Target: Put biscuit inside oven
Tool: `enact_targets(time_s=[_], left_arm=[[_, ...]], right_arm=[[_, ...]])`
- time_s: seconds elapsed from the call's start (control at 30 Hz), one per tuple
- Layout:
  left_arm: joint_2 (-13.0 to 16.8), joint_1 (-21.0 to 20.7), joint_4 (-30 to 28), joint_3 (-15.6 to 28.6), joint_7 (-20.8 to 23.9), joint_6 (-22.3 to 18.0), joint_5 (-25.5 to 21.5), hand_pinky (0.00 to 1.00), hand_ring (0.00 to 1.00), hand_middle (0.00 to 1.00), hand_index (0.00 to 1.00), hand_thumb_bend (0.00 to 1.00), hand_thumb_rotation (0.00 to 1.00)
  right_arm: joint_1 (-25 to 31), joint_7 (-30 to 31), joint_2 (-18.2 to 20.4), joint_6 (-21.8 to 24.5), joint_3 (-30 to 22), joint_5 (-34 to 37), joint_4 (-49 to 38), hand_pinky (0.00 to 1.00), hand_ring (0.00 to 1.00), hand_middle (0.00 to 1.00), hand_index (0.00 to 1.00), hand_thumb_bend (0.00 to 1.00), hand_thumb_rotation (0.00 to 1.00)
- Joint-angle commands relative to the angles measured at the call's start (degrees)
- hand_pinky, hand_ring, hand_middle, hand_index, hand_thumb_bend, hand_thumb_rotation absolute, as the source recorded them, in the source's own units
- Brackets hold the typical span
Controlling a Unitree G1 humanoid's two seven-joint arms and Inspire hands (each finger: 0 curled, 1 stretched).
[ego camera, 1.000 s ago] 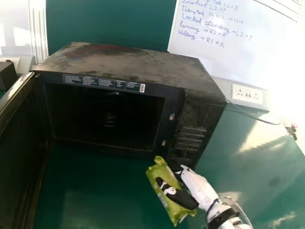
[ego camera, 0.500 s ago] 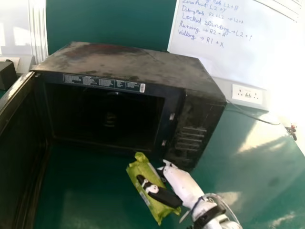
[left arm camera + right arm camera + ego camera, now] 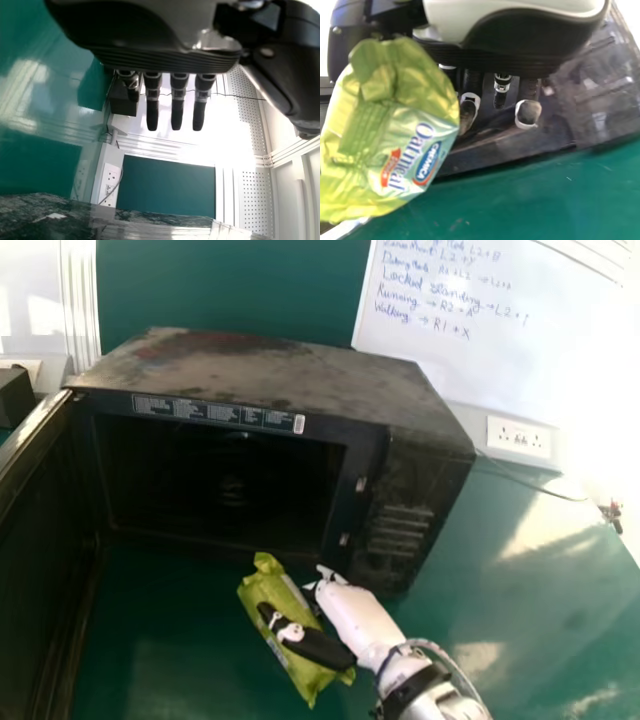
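Right hand (image 3: pixel 358 622) grips a green biscuit packet (image 3: pixel 268 590); carried too low toward the microwave oven (image 3: pixel 270 365) (at its 11 o'clock), it could snag the sill (image 3: pixel 212 549). Left hand (image 3: pixel 150 30): fingers straight.

From my head view I have a glossy green desk (image 3: pixel 540 620), pale light glaring across its right side. On it sits the dark oven (image 3: pixel 260 365), door (image 3: pixel 40 560) swung open on the left. A thin cable (image 3: pixel 545 487) trails away to the oven's right.
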Motion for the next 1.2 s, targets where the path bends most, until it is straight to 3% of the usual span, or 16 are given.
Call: enact_targets(time_s=[0.0, 0.3, 1.17], left_arm=[[-0.51, 0.32, -0.33, 0.27, 0.50, -0.44, 0.30, 0.74, 0.84, 0.88, 0.85, 0.85, 0.88], [-0.36, 0.35, -0.11, 0.20, 0.25, -0.74, 0.04, 0.79, 0.84, 0.88, 0.86, 0.85, 0.88], [-1.34, 1.31, -1.09, 0.17, 0.67, -0.41, 0.13, 0.76, 0.83, 0.88, 0.86, 0.85, 0.89]], right_arm=[[-1.91, -1.03, 0.94, -0.61, 0.71, -0.38, 1.27, 0.00, 0.00, 0.00, 0.09, 0.60, 0.00], [-7.33, -2.00, 3.95, -0.12, 2.37, -1.66, 5.32, 0.00, 0.00, 0.00, 0.08, 0.58, 0.00], [-21.53, -6.34, 10.01, 1.06, 6.11, -5.49, 18.86, 0.00, 0.00, 0.00, 0.08, 0.60, 0.00]])
